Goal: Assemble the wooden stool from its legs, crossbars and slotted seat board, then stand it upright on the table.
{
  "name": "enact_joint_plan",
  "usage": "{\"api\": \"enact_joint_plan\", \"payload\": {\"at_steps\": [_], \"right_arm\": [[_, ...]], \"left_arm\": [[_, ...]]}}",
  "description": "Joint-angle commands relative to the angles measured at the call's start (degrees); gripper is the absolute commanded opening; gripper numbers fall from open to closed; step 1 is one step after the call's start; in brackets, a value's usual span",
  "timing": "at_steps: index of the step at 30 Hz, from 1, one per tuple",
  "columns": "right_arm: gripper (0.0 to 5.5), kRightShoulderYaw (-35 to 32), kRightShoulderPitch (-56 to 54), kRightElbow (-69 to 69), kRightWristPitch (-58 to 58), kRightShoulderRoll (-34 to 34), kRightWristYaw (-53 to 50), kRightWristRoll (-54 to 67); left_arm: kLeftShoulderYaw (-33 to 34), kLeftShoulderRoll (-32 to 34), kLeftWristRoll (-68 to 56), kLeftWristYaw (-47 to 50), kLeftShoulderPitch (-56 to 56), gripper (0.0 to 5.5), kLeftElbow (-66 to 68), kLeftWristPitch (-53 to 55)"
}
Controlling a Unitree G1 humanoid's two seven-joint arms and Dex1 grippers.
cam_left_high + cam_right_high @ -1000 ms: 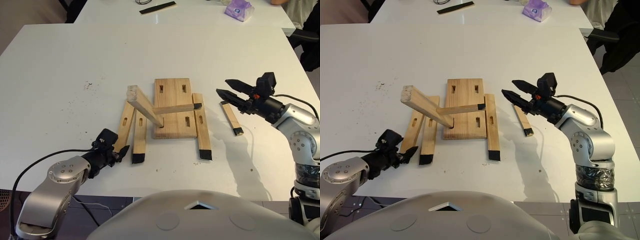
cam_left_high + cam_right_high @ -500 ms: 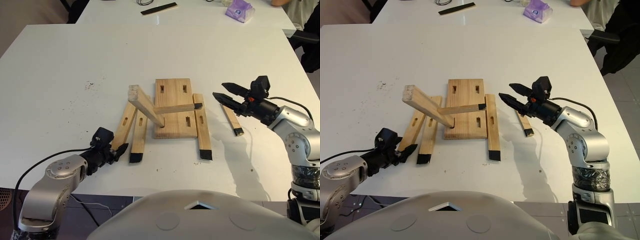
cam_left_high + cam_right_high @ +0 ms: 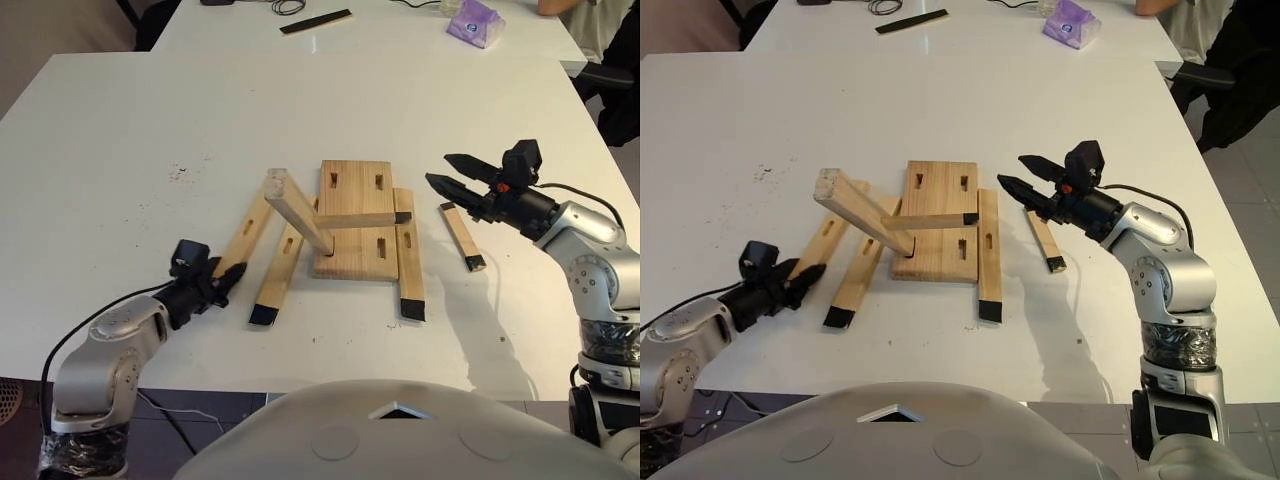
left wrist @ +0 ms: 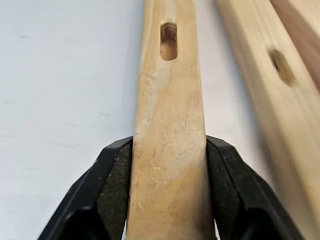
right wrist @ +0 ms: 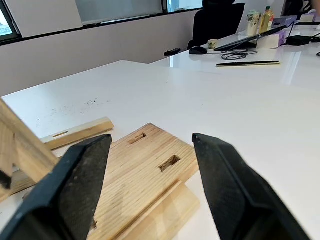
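Near the table [image 3: 120,120] edge, left of the seat board [image 3: 360,180], the left gripper [image 3: 232,272] clamps a loose leg [image 3: 245,235] by its end. One slanted leg [image 3: 300,212] with a crossbar [image 3: 355,217] is slotted in, while two flat legs [image 3: 278,275] and a short crossbar [image 3: 463,235] lie beside the board. The right gripper [image 3: 438,169] hangs wide open to its right. Most assembly remains; open tabletop lies beyond
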Motion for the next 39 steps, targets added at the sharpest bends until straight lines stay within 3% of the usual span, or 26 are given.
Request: {"api": "enact_joint_plan", "payload": {"at_steps": [1, 5, 8, 12, 14, 19, 27, 39], "right_arm": [[2.98, -6.06, -6.98, 2.04, 3.67, 1.71, -3.76, 6.73], [2.98, -8.97, -11.55, -8.6, 10.75, 1.64, -4.09, 23.93], [2.98, -9.36, -15.38, -11.94, 14.02, 0.6, -5.23, 33.81], [3.6, -8.04, -19.65, -11.37, 17.36, -1.42, -3.38, 41.74], [3.87, -6.14, -20.82, -11.67, 18.26, -2.08, -2.29, 41.75], [3.93, -3.56, -22.35, -13.65, 18.91, -2.67, 1.76, 43.96], [3.93, -0.82, -25.64, -14.63, 17.52, -0.89, 2.78, 43.44], [2.1, -1.64, -25.67, -11.6, 19.0, -4.38, 10.74, 44.7]], "left_arm": [[7.28, 0.96, -11.7, -3.81, -10.88, 2.02, -9.94, -5.21], [12.57, 3.42, -31.71, -1.09, -17.96, 2.01, -17.5, -5.49], [15.45, 9.59, -46.8, 1.17, -23.63, 2.01, -19.3, -7.59], [14.92, 15.55, -58.43, 4.61, -28.96, 2.01, -18.43, -9.35], [12.87, 17.07, -60.42, 4.78, -28.83, 2.01, -19.5, -9.54], [7.08, 17.25, -59.24, 3.37, -24.41, 2.01, -23.01, -9.59], [6.13, 17.67, -58.61, -2.81, -18.13, 2.01, -22.12, -10.4], [4.22, 18.15, -55.56, -7.72, -14.9, 2.01, -20.68, -10.61]]}}
